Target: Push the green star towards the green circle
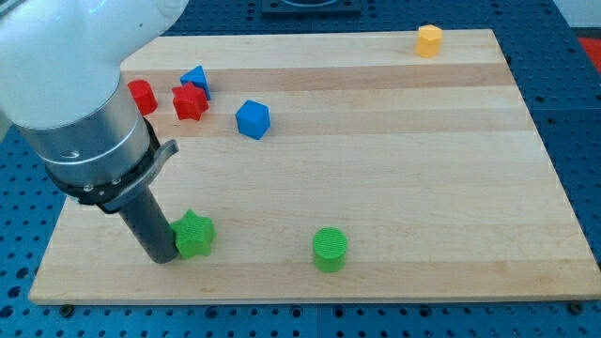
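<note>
The green star [195,234] lies near the bottom left of the wooden board [394,150]. The green circle [330,249] stands to its right, a clear gap away, near the board's bottom edge. My tip [163,256] rests on the board just left of the green star, touching or almost touching its left side. The rod rises up and left into the large white and grey arm that fills the view's top left.
A red cylinder [142,96], a red star [190,101] and a blue triangle [196,79] cluster at the upper left. A blue cube [253,119] sits right of them. A yellow block [429,40] stands at the top right edge.
</note>
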`<act>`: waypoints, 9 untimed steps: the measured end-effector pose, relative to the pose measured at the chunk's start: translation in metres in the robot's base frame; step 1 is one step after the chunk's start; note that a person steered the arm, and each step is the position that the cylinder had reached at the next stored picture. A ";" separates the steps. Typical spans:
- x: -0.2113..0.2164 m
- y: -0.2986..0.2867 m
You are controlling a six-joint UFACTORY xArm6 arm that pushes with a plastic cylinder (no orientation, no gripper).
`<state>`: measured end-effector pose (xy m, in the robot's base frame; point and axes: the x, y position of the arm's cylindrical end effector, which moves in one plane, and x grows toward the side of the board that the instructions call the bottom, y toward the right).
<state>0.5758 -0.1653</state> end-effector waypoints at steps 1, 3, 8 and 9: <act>0.000 -0.013; -0.018 0.007; -0.057 0.101; -0.041 0.116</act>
<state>0.5351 -0.0490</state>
